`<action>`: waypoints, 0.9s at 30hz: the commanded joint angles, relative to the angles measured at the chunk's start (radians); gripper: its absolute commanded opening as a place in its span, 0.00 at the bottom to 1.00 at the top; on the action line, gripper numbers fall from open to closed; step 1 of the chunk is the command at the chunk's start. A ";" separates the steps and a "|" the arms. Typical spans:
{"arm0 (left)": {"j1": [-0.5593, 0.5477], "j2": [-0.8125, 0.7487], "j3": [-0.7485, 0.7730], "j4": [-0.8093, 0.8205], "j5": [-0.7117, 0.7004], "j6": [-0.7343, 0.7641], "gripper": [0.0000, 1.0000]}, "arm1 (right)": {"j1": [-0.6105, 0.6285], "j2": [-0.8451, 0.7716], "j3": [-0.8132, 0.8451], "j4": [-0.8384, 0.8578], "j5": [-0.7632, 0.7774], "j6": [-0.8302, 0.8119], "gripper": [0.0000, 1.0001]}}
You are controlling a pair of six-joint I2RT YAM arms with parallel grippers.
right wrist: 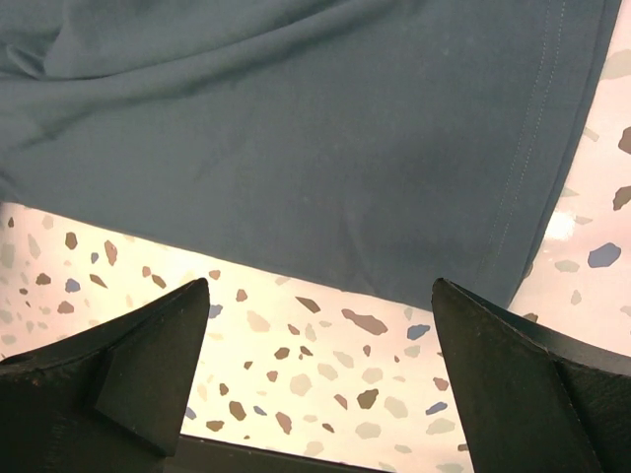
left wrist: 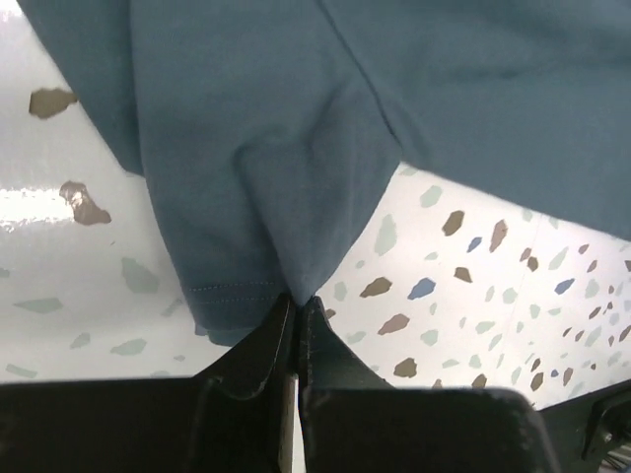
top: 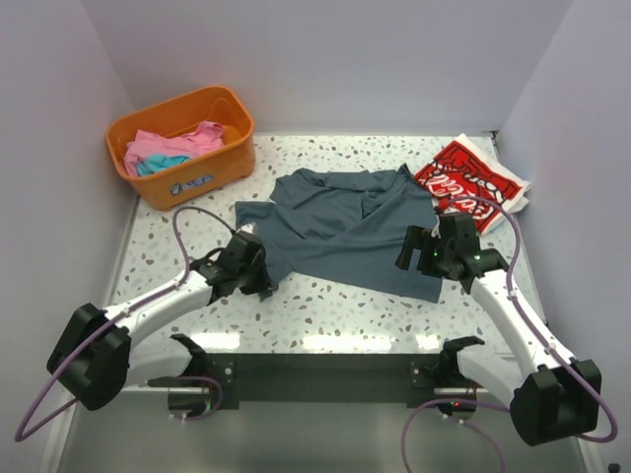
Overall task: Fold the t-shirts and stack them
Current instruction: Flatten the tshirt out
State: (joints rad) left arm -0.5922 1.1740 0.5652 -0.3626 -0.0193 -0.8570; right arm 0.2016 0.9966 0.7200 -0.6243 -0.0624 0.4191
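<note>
While the left tool (left wrist: 296, 304) is pinching only a thin bit of hem on the blue shirt (left wrist: 296, 148), that shallow hold is risking a slip on any pull. The right tool (right wrist: 320, 288) is hanging with jaws apart over the shirt's near edge, gripping nothing, so a one-sided lift would be bunching the shirt lying crumpled on the tabletop (top: 325, 301).

Bright, even overhead light fills every view. Glare streaks the table (top: 325, 341) at lower centre of the top view; shadows are soft.
</note>
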 commanded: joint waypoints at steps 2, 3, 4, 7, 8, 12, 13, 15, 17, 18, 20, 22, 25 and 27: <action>-0.060 -0.020 0.105 -0.006 -0.123 -0.019 0.00 | -0.002 -0.029 -0.010 -0.009 0.016 0.004 0.99; -0.067 -0.013 0.113 -0.004 -0.129 -0.005 0.00 | -0.002 -0.032 -0.011 -0.009 0.016 0.006 0.99; -0.075 -0.007 0.123 -0.006 -0.130 -0.001 0.00 | -0.001 -0.039 -0.011 -0.009 0.018 0.003 0.99; -0.141 0.051 0.217 -0.038 -0.136 0.022 0.00 | -0.002 -0.046 -0.010 -0.018 0.019 -0.005 0.99; -0.161 0.076 0.251 -0.059 -0.145 0.026 0.00 | -0.002 -0.049 -0.007 -0.026 0.019 -0.005 0.99; -0.282 0.284 0.465 -0.247 -0.286 0.041 0.00 | -0.002 -0.055 -0.008 -0.029 0.019 -0.011 0.99; -0.306 0.324 0.513 -0.271 -0.316 0.048 0.00 | -0.002 -0.052 -0.008 -0.031 0.019 -0.013 0.99; -0.356 0.457 0.651 -0.326 -0.367 0.084 0.09 | -0.002 -0.039 -0.007 -0.032 0.013 -0.019 0.99; -0.362 0.545 0.774 -0.338 -0.360 0.124 0.14 | -0.002 -0.032 -0.004 -0.041 0.021 -0.026 0.99; -0.362 0.622 0.809 -0.340 -0.378 0.150 0.14 | -0.004 -0.029 -0.004 -0.043 0.018 -0.028 0.99; -0.348 0.685 0.909 -0.331 -0.398 0.177 0.14 | -0.004 -0.029 -0.004 -0.046 0.019 -0.029 0.99; -0.307 0.756 1.000 -0.311 -0.409 0.203 0.13 | -0.004 -0.038 -0.008 -0.045 0.016 -0.028 0.99; -0.220 0.812 1.087 -0.251 -0.320 0.242 0.13 | -0.004 -0.039 -0.011 -0.038 0.000 -0.025 0.99; -0.178 0.832 1.119 -0.233 -0.226 0.268 0.00 | -0.004 -0.035 -0.010 -0.041 -0.007 -0.028 0.99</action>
State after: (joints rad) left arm -0.8566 2.0022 1.5921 -0.6361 -0.3141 -0.6624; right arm 0.2016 0.9630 0.7116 -0.6510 -0.0628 0.4049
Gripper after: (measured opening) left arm 0.068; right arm 0.986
